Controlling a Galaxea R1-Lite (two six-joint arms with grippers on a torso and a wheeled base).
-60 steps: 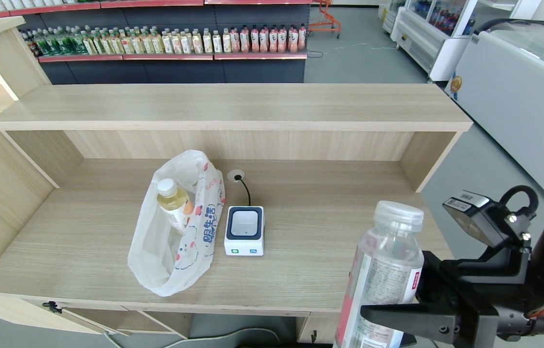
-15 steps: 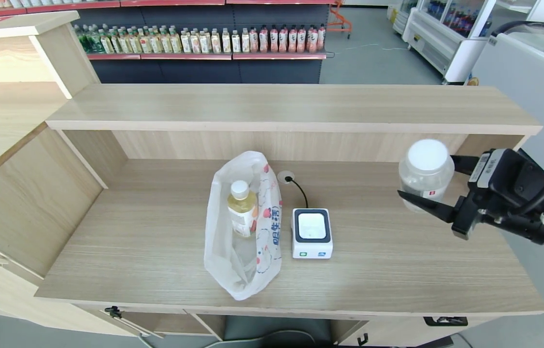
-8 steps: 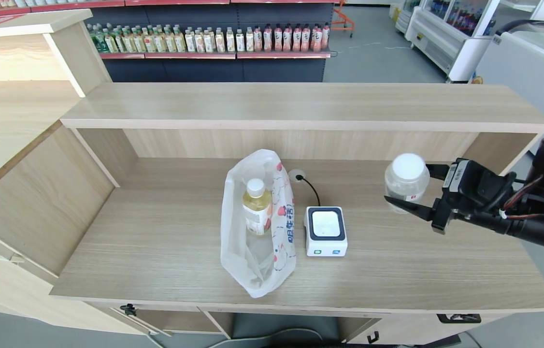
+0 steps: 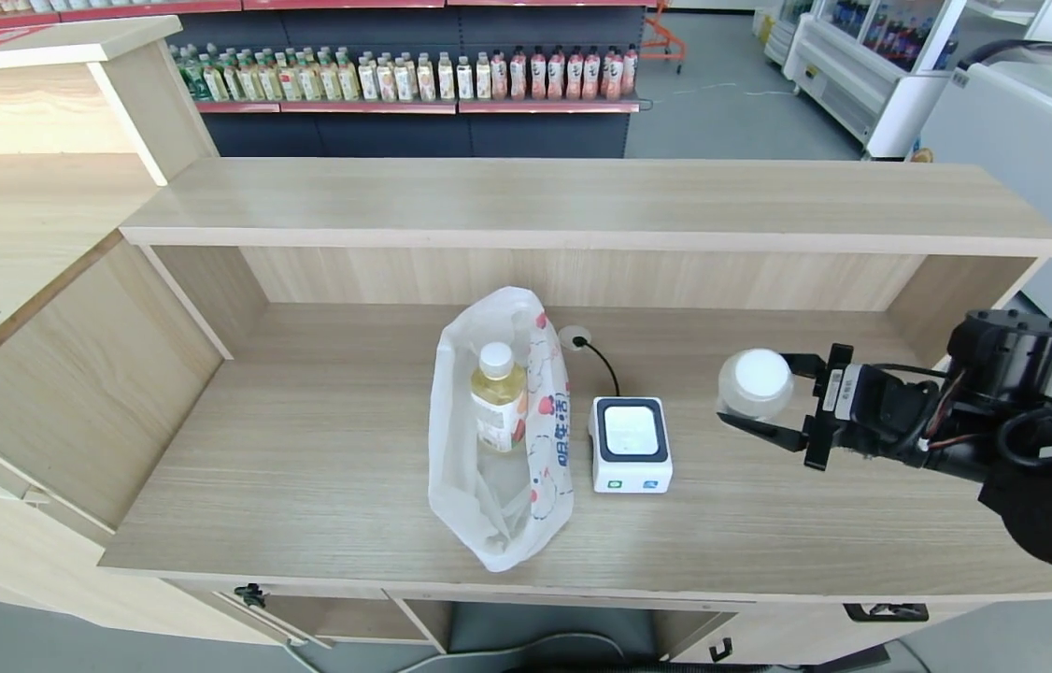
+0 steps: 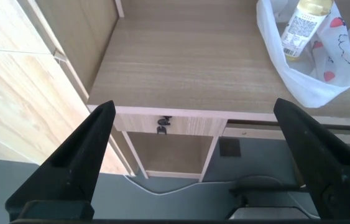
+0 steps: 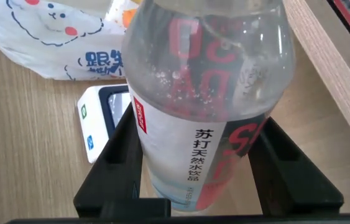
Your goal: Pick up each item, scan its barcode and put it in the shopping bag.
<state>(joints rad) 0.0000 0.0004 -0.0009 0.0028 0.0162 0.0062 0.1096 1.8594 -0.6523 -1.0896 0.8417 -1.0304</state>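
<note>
Wooden counter (image 4: 302,449), seen from the robot's side, left to right. Off the counter's near left edge hangs the left gripper (image 5: 193,109), jaws spread wide with nothing between them. Near the middle a white shopping bag (image 4: 500,486) lies open on the counter, with a tea bottle (image 4: 498,397) of yellow drink standing upright inside it. Just beside the bag, on its right, sits the scanner (image 4: 630,444), window facing up, its cable running to a hole at the back. Right of the scanner, apart from it, a clear water bottle (image 4: 754,376) is held in the air, clamped at its body between the jaws of the right gripper (image 4: 760,397).
</note>
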